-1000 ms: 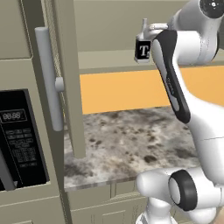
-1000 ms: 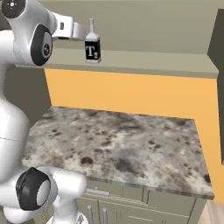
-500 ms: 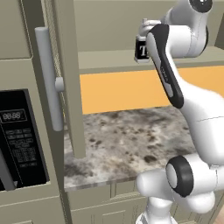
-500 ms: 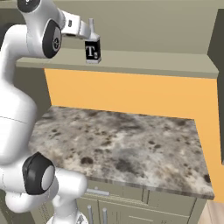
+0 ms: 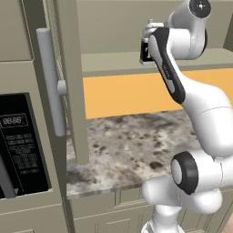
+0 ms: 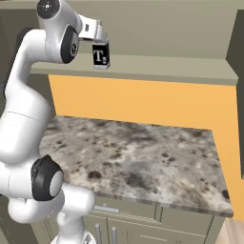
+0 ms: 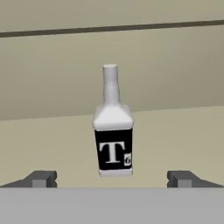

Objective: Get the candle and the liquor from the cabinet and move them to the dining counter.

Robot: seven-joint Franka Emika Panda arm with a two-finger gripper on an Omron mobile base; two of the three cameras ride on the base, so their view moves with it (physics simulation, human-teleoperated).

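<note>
Hand view: the liquor (image 7: 113, 131), a square-shouldered glass bottle with a narrow round neck and a matte black label bearing a white "T", stands upright on the smooth beige shelf of the cabinet (image 7: 183, 127). The hand (image 7: 113, 178) is spread wide, its dark blocky fingertips (image 7: 41, 178) flanking the bottle without contact.

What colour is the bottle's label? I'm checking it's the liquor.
Black with a white T, clearest in the hand view.

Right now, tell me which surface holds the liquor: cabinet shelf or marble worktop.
The cabinet shelf, the plain beige ledge above the orange wall; the liquor stands upright there.
</note>
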